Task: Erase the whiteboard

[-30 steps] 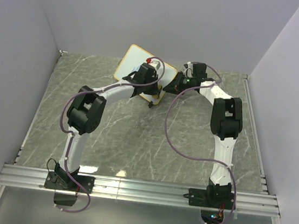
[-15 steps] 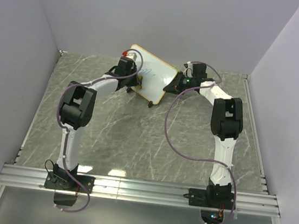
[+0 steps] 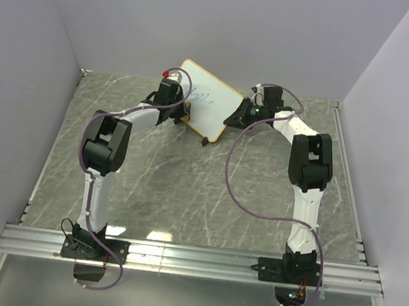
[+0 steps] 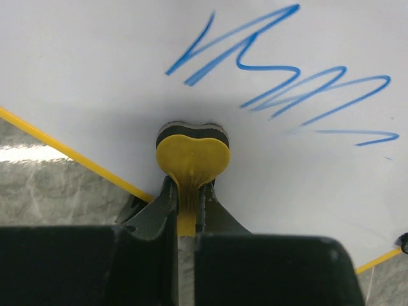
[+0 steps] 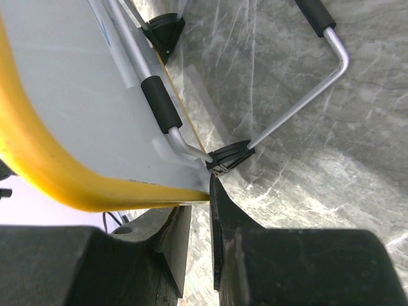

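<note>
The whiteboard (image 3: pixel 211 107) stands tilted on its wire stand at the back of the table, with blue scribbles (image 3: pixel 200 95) on its face. My left gripper (image 3: pixel 184 111) is shut on a small yellow eraser (image 4: pixel 193 155) and presses it against the board's face near the lower left yellow frame (image 4: pixel 70 153). The scribbles (image 4: pixel 280 76) lie just above and right of the eraser. My right gripper (image 3: pixel 236 117) is shut on the board's right edge. In the right wrist view its jaws (image 5: pixel 201 194) pinch the yellow frame (image 5: pixel 51 169) beside the grey back (image 5: pixel 70 83).
The board's metal stand legs (image 5: pixel 299 102) with black foam sleeves and black feet (image 5: pixel 228 156) rest on the grey marbled table (image 3: pixel 185 188). White walls close in the back and sides. An aluminium rail (image 3: pixel 191 260) runs along the near edge.
My left gripper has swept left across the board, from its middle to its lower left edge, uncovering the blue scribbles. The right gripper and the board have stayed put.
</note>
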Robot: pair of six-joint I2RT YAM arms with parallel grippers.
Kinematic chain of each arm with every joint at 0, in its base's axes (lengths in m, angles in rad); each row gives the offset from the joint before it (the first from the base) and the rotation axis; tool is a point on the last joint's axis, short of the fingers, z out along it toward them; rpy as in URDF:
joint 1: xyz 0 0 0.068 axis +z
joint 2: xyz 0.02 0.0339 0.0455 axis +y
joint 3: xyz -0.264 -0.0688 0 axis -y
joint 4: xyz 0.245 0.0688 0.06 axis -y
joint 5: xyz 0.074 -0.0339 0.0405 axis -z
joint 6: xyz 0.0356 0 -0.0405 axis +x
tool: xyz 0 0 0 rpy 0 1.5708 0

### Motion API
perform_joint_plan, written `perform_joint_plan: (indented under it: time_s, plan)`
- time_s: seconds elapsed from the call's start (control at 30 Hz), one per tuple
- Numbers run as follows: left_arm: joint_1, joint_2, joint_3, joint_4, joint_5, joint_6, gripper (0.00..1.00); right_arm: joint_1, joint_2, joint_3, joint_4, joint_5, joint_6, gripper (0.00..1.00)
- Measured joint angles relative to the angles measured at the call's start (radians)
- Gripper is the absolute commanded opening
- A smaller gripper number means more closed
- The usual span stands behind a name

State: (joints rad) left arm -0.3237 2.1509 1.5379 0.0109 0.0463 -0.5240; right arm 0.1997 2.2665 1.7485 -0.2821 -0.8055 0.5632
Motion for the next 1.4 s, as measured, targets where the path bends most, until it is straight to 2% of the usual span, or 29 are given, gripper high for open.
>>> perform_joint_plan:
  time_s: [0.17,0.33,0.6,0.87,1.13,1.4]
  plan:
    - [-0.051,0.034,0.097,-0.057,-0.006,0.019,0.0,-0.002,-0.002,-0.001,-0.001,0.004,-0.002,0.0]
    - [-0.094,0.094,0.288,-0.138,0.053,0.037,0.0,-0.001,-0.021,-0.032,0.008,0.012,-0.002,0.0]
    - [-0.099,0.184,0.478,-0.22,0.109,0.048,0.0,-0.001,-0.053,-0.073,0.009,0.027,0.005,0.0]
    - [-0.021,0.222,0.514,-0.217,0.13,0.048,0.0,-0.001,-0.054,-0.073,0.009,0.03,0.003,0.0]
    - [0.125,0.238,0.423,-0.187,0.087,0.046,0.0,0.001,-0.063,-0.073,0.005,0.03,-0.012,0.0]
    - [0.097,0.248,0.437,-0.185,0.034,0.067,0.0,0.003,-0.072,-0.066,-0.016,0.042,-0.023,0.0]
